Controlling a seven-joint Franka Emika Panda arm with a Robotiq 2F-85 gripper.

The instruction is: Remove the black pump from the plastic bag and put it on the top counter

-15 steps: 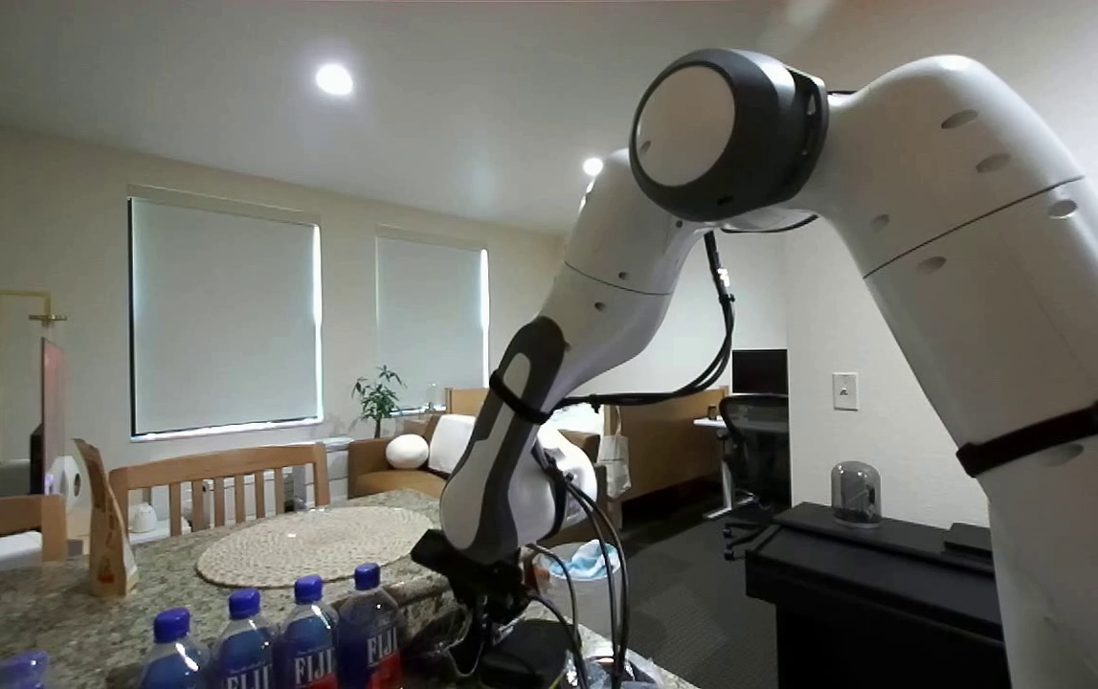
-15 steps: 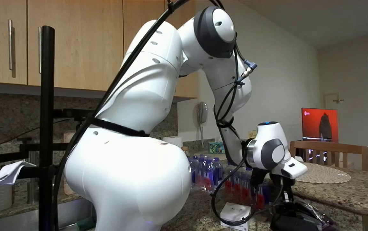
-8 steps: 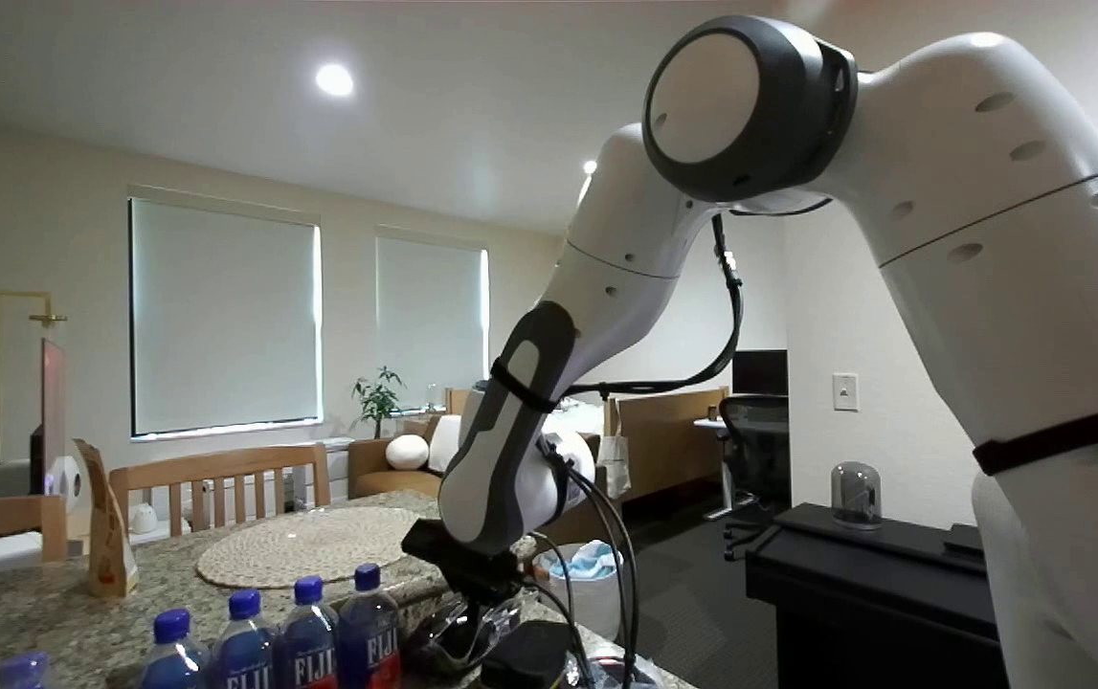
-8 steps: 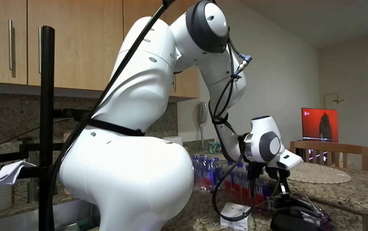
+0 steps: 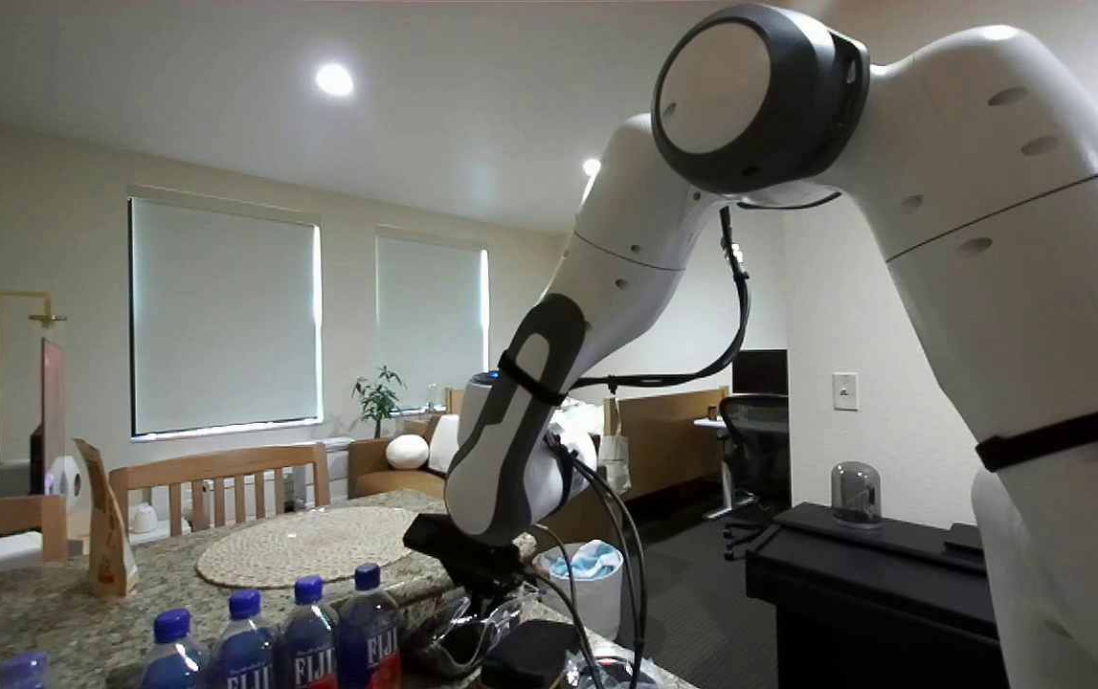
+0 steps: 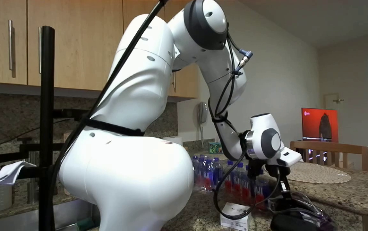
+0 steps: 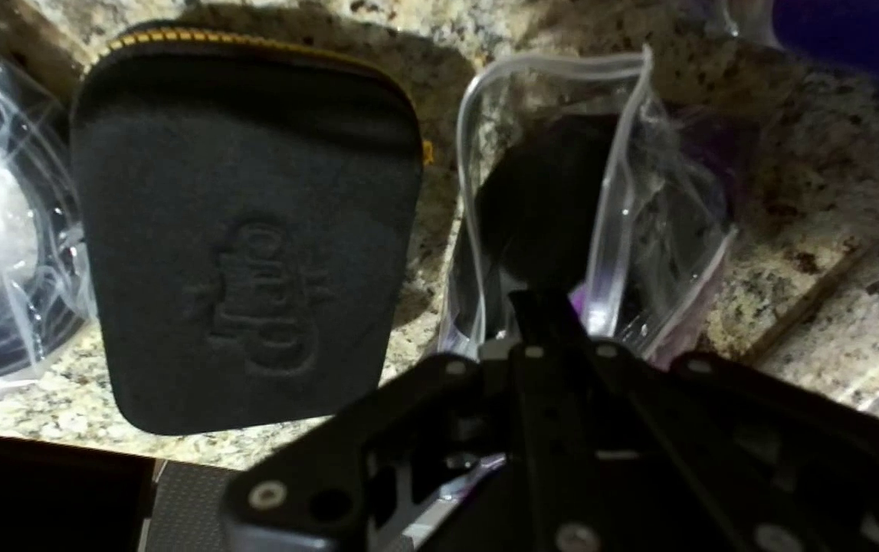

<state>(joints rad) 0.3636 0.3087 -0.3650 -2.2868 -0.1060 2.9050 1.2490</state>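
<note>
Little of the task can be counted as done: the plastic bag [image 7: 612, 230] is seen gaping on the lower granite counter [image 6: 200, 210], and the gripper [image 7: 539, 307] is placed right at its mouth, but the black pump [image 7: 546, 192] is not yet drawn out. Nearly all of the handling is judged to be left: the pump must be secured, worked free of the film, raised, and set on the top counter [image 6: 341, 197], which is seen toward three o'clock from the gripper in an exterior view, with a woven placemat [image 6: 318, 173] laid on it. In the wrist view the gripper's jaws are pressed together; whether anything is caught between them cannot be told. At twelve o'clock from the gripper, the pump is shown inside the bag as a rounded, very dark body with hardly any surface detail and no fine parts to be discerned. Its three o'clock edge is crossed by the bag's pale, ridged rim, and its six o'clock end is lost against the equally dark gripper, so the full outline cannot be made out.
</note>
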